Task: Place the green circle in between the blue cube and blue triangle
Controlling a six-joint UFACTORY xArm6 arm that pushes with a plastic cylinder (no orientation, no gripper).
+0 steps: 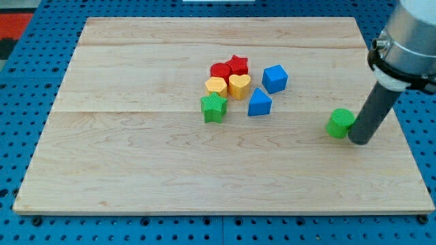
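Observation:
The green circle (pixel 338 123) lies on the wooden board (pixel 136 156) at the view's right. My tip (pixel 360 141) stands just to its right, touching or almost touching it. The blue cube (pixel 274 78) sits right of the board's centre, and the blue triangle (pixel 259 103) lies just below and left of it, with a narrow gap between them. Both blue blocks are well to the left of the green circle.
A cluster sits left of the blue blocks: a red star (pixel 238 65), a red block (pixel 220 70), a yellow hexagon (pixel 216 86), a yellow heart (pixel 239 86) and a green star (pixel 214 107). The board's right edge (pixel 402 136) is close behind my tip.

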